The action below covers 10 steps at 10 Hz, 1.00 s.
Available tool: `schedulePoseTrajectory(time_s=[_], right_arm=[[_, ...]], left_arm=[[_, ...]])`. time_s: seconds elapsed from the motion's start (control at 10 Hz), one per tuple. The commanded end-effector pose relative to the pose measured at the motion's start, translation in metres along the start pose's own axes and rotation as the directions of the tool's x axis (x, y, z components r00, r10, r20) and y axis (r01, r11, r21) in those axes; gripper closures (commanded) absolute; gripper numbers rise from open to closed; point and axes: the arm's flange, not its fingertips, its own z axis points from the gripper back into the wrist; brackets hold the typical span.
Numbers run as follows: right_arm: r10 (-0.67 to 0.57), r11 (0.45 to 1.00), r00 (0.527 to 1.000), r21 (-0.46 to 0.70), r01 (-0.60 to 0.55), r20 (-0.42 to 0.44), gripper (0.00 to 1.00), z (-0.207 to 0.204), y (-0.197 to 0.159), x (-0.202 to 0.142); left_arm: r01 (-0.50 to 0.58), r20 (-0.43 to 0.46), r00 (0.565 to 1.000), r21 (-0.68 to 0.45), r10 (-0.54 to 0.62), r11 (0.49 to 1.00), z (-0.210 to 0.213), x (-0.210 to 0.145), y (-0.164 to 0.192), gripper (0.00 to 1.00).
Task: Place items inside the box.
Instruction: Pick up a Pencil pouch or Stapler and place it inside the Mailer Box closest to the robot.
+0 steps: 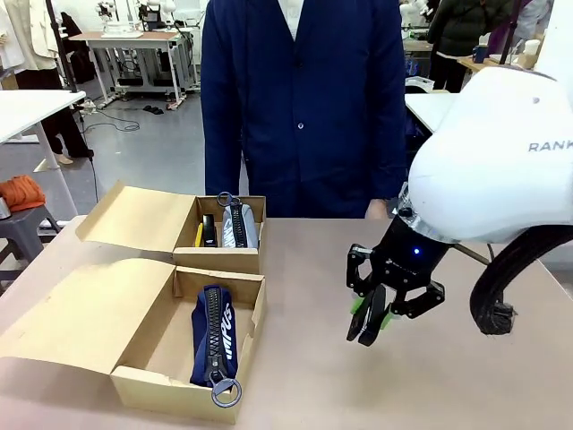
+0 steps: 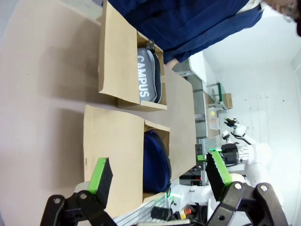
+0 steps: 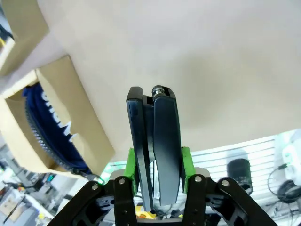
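Black stapler (image 3: 154, 141) clamped in right gripper (image 1: 372, 315), hanging over bare table (image 1: 313, 269) to the right of the boxes.
The green pads (image 3: 185, 159) press on its two long faces near one end, and most of the body sticks out past them. Judged hard, stiff and fairly dense for its size, with smooth faces that could slip or pivot in so short a hold. It is also hinged, so a grip across base and top arm together looks right because it holds the stapler shut, and mid-length would likely be steadier. Near box (image 1: 143, 385) holds the navy case (image 1: 213, 336) and has free floor beside it. Far box (image 1: 219, 260) holds the grey case (image 1: 240, 226) and a yellow knife (image 1: 199, 235), so it is fuller. Left gripper (image 2: 159, 173) is spread wide and empty, looking at both boxes.
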Motion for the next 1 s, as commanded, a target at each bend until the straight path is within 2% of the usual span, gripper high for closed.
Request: schedulePoseTrajectory(time_s=[0.0,0.1,0.2,0.3,0.4,0.6,0.7,0.8,0.9], right_arm=[[0.085,0.995,0.996,-0.060,-0.083,0.027,1.00,-0.024,0.011,0.014],[0.085,0.995,0.996,-0.060,-0.083,0.027,1.00,-0.024,0.011,0.014],[0.022,1.000,1.000,-0.022,-0.022,0.001,0.58,-0.008,0.001,0.000],[0.016,0.998,0.999,-0.059,-0.013,0.052,0.58,-0.009,0.019,-0.006],[0.077,0.996,0.990,-0.043,-0.073,0.114,0.58,-0.004,0.049,-0.017],[0.186,0.975,0.955,-0.162,-0.150,0.231,0.58,-0.001,0.126,-0.042],[0.261,0.953,0.929,-0.227,-0.203,0.263,0.58,-0.005,0.174,-0.057],[0.280,0.946,0.928,-0.235,-0.223,0.247,0.58,-0.006,0.184,-0.060],[0.314,0.939,0.929,-0.210,-0.273,0.195,0.58,-0.002,0.181,-0.061]], left_arm=[[0.016,0.006,1.000,-0.013,-0.015,1.000,0.000,-0.001,-0.001,0.00],[0.016,0.006,1.000,-0.013,-0.015,1.000,0.000,-0.001,-0.001,0.00],[0.016,0.006,1.000,-0.013,-0.015,1.000,0.000,-0.001,-0.001,0.00],[0.016,0.006,1.000,-0.013,-0.015,1.000,0.000,-0.001,-0.001,0.00],[0.016,0.006,1.000,-0.013,-0.015,1.000,0.000,-0.001,-0.001,0.00],[0.016,0.006,1.000,-0.013,-0.015,1.000,0.000,-0.001,-0.001,0.00],[0.016,0.006,1.000,-0.013,-0.015,1.000,0.000,-0.001,-0.001,0.00],[0.016,0.006,1.000,-0.013,-0.015,1.000,0.000,-0.001,-0.001,0.00],[0.016,0.006,1.000,-0.013,-0.015,1.000,0.000,-0.001,-0.001,0.00]])
